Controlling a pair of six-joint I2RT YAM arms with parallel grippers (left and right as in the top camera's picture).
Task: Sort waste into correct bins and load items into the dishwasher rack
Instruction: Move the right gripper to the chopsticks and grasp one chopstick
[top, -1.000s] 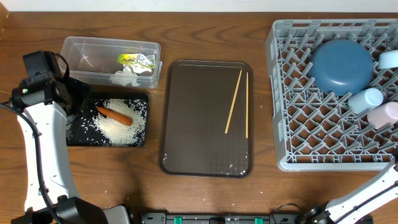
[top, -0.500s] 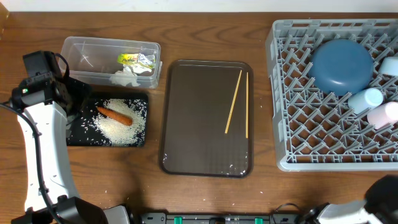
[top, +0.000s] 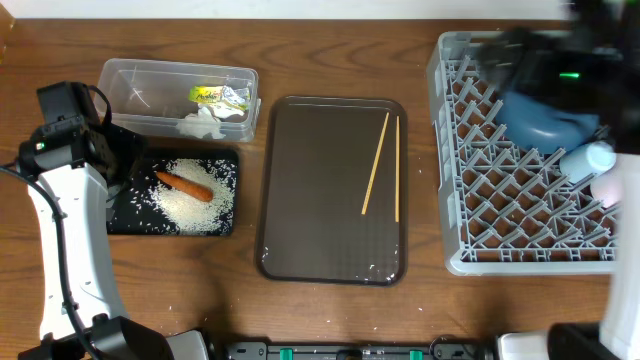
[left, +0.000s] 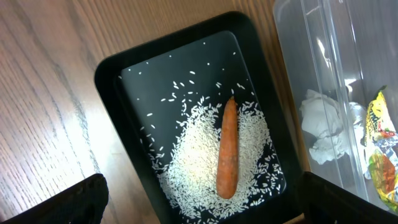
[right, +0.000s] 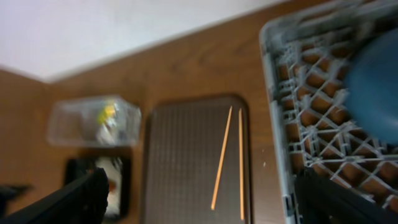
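Overhead: right arm (top: 545, 55) is a motion-blurred dark smear over the far side of the rack (top: 500, 215); it hides the upper part of the dark-blue bowl (top: 545, 115); its jaws cannot be made out there; white cup (top: 612, 188) hidden at the right edge; left arm (top: 75, 140) covers the left end of the black tray (top: 125, 222).
Left wrist: clear tub (left: 336, 62) and snack wrapper (left: 380, 155) cut by the right edge; jaws show only as dark bottom corners.
Right wrist: whole picture soft; tub contents unreadable; bowl and rack cut by the right edge.
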